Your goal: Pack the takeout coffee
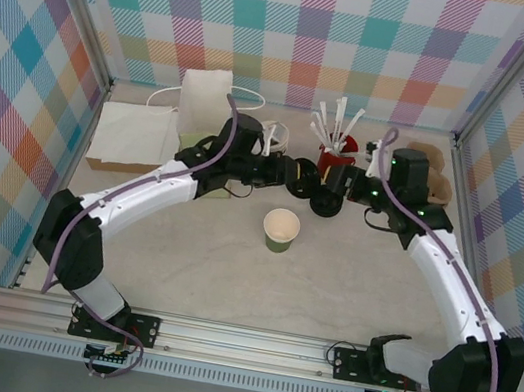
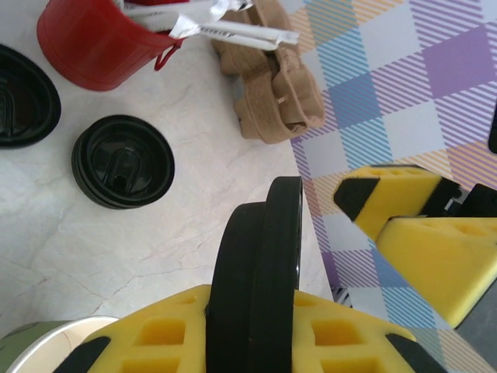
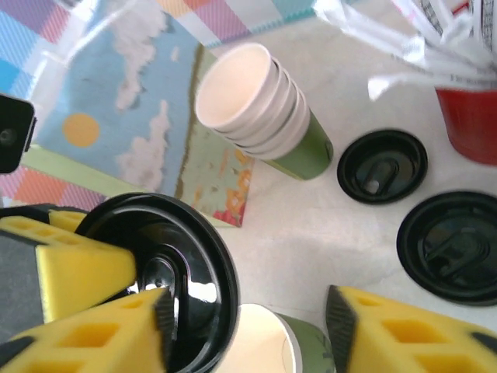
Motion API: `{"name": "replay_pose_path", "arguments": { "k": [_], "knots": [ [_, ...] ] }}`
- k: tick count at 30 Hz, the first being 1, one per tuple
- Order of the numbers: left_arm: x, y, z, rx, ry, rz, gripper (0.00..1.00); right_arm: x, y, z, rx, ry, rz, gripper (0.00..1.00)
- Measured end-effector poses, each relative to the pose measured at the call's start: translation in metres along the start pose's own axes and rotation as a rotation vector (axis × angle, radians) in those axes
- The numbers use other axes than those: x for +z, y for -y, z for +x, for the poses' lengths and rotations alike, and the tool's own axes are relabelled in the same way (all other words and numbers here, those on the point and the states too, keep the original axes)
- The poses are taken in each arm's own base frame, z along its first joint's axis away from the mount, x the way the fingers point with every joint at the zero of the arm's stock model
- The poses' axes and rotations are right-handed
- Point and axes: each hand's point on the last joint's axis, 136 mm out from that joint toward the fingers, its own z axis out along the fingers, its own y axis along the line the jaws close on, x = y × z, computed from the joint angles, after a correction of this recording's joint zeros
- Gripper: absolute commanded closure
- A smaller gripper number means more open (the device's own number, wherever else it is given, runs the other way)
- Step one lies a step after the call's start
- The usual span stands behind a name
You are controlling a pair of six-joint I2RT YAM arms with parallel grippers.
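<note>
The takeout coffee cup (image 1: 281,228) stands open on the table's middle, with a pale green wall and a cream inside; its rim also shows at the bottom of the right wrist view (image 3: 264,346). Just behind it, above the table, the two grippers meet. My left gripper (image 2: 256,311) is shut on the black lid (image 2: 260,256), which stands on edge between its yellow pads. My right gripper (image 3: 248,311) is open, and the lid (image 3: 178,264) is beside its left finger. In the top view the left gripper (image 1: 298,177) and right gripper (image 1: 327,199) almost touch.
A red cup of white sticks (image 1: 336,153) and brown pulp trays (image 1: 428,175) stand at the back right. Two loose black lids (image 3: 382,165) (image 3: 450,245) lie near an upright stack of green cups (image 3: 260,109). A white bag (image 1: 205,100) and a flat box (image 1: 131,132) sit back left.
</note>
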Motion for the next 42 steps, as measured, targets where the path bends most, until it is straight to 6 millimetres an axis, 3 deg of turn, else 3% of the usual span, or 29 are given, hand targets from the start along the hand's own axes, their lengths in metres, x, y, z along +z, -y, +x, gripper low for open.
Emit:
{"name": "replay_pose_path", "arguments": {
  "k": [4, 10, 20, 24, 31, 38, 42],
  "knots": [
    [-0.013, 0.016, -0.008, 0.037, 0.045, 0.049, 0.86, -0.003, -0.005, 0.003, 0.043, -0.011, -0.112, 0.19],
    [-0.017, 0.03, -0.014, 0.07, 0.08, 0.11, 0.87, 0.011, -0.023, 0.016, 0.101, -0.103, -0.306, 0.19],
    [-0.019, 0.044, -0.016, 0.081, 0.081, 0.176, 0.87, 0.017, -0.049, 0.018, 0.118, -0.166, -0.477, 0.38],
    [-0.019, 0.045, -0.015, 0.078, 0.076, 0.184, 0.85, 0.022, -0.055, 0.024, 0.127, -0.203, -0.51, 0.52],
    [-0.015, 0.037, -0.015, 0.075, 0.075, 0.156, 0.66, 0.021, -0.059, 0.023, 0.12, -0.202, -0.524, 0.76],
    [-0.014, 0.018, -0.013, 0.092, 0.078, 0.067, 0.3, 0.024, -0.051, 0.022, 0.099, -0.186, -0.457, 0.82],
    [-0.028, 0.007, -0.018, 0.081, 0.099, 0.005, 0.16, 0.026, -0.042, 0.018, 0.042, -0.152, -0.355, 0.84]
  ]
}}
